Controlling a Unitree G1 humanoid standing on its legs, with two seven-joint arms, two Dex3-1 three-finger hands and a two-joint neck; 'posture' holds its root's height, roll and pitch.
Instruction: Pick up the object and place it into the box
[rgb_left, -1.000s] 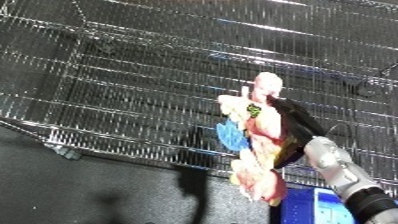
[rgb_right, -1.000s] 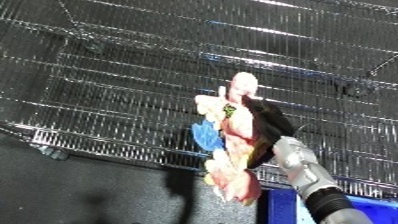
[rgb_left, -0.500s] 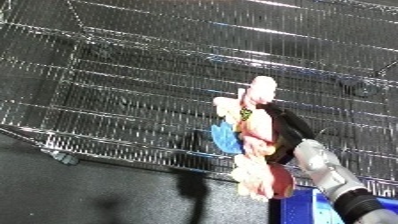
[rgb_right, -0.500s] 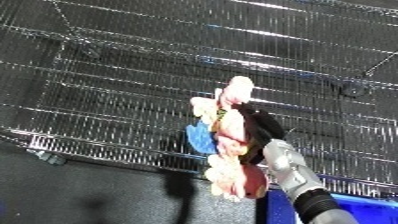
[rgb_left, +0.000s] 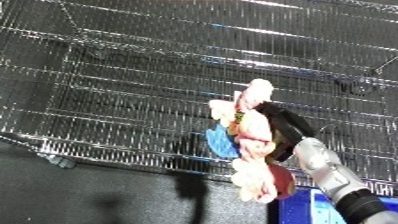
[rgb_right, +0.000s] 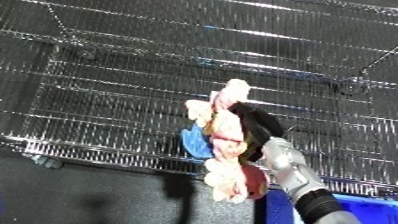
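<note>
One right hand (rgb_left: 282, 131) clamped on pink plush toy (rgb_left: 251, 145), held over wire bin (rgb_left: 115, 75), no readable writing

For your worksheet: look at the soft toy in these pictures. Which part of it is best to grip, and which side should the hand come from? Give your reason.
Grip the soft toy round its middle, coming from its right side, as the right hand does here. The toy is long and hangs upright over the wire bin, with limp-looking ends above and below, so a hold at the waist probably keeps it balanced. The blue part on the left stays free.
</note>
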